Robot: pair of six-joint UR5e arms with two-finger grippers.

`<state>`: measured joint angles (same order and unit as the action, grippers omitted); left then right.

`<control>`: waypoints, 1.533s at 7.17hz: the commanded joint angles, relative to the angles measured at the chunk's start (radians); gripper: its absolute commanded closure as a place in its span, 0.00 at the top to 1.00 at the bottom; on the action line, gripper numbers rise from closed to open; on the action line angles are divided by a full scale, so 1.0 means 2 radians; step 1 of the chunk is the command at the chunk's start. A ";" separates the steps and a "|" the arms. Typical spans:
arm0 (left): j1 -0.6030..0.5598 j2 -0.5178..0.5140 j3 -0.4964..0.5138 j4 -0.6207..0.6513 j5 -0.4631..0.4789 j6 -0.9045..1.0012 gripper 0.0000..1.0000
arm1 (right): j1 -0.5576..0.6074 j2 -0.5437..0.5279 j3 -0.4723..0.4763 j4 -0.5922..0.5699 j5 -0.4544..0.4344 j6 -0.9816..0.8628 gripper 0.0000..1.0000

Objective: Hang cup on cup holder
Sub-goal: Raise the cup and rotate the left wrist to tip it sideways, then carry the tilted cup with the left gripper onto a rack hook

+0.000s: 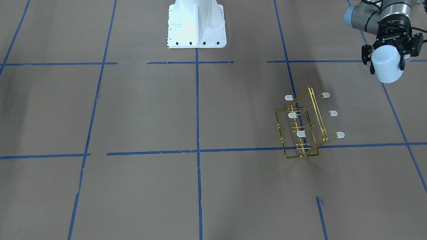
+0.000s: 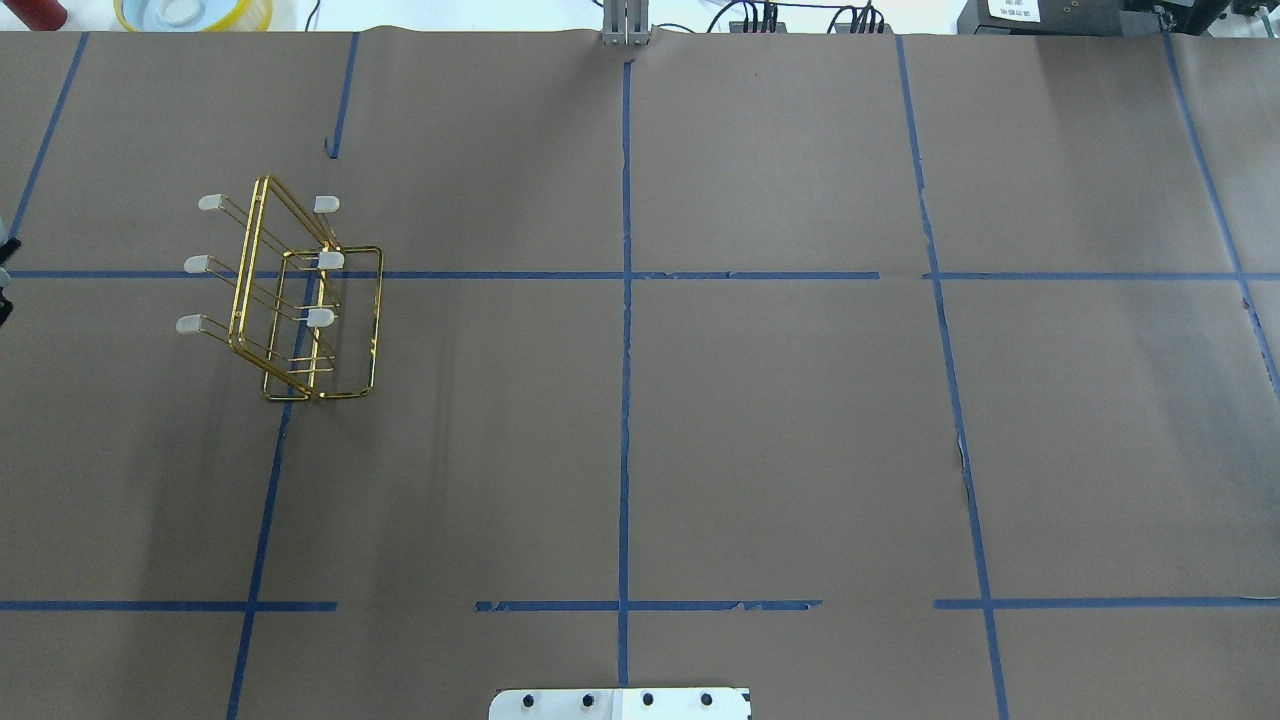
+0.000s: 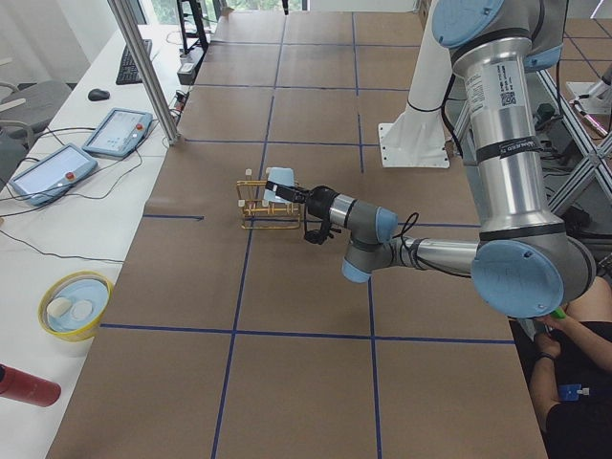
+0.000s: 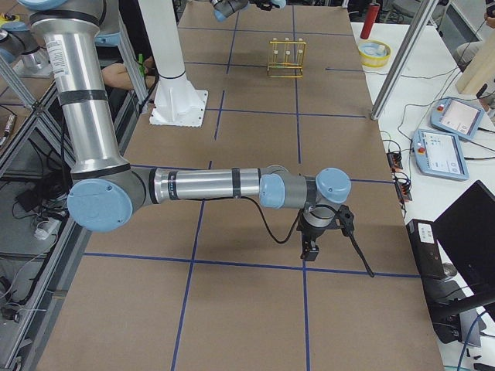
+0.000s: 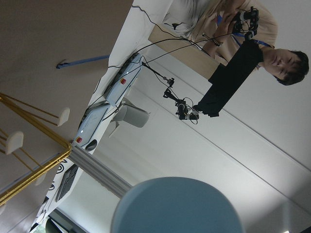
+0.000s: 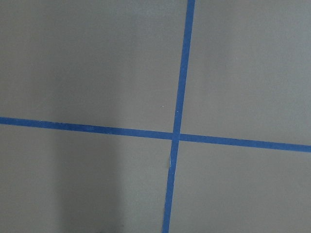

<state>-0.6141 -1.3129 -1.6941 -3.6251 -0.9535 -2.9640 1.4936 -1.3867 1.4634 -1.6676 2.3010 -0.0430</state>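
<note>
My left gripper [image 1: 387, 63] is clamped on the cup [image 1: 386, 71] and holds it in the air, apart from the cup holder [image 1: 301, 133] standing on the table [image 1: 200, 186]. My right gripper is fully open.

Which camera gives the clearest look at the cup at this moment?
The exterior front-facing view: the cup shows whole, side-on, between the jaws of the left gripper, apart from the cup holder. Exterior left shows it small and distant; the left wrist view shows only its rounded end. The remaining views miss it.
</note>
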 commanded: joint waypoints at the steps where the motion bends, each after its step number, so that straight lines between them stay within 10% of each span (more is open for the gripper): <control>1: 0.028 -0.018 0.004 0.001 0.071 -0.126 0.00 | 0.000 0.000 0.000 0.000 0.000 0.000 1.00; 5: 0.121 -0.096 0.059 0.005 0.212 -0.213 0.00 | 0.000 0.000 0.000 -0.001 0.000 0.000 1.00; 11: 0.159 -0.150 0.098 0.005 0.257 -0.219 0.00 | 0.000 0.000 0.000 -0.001 0.000 0.000 1.00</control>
<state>-0.3009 -1.6045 -1.5041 -3.6144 -0.4416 -3.4012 1.4941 -1.3867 1.4634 -1.6683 2.3010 -0.0429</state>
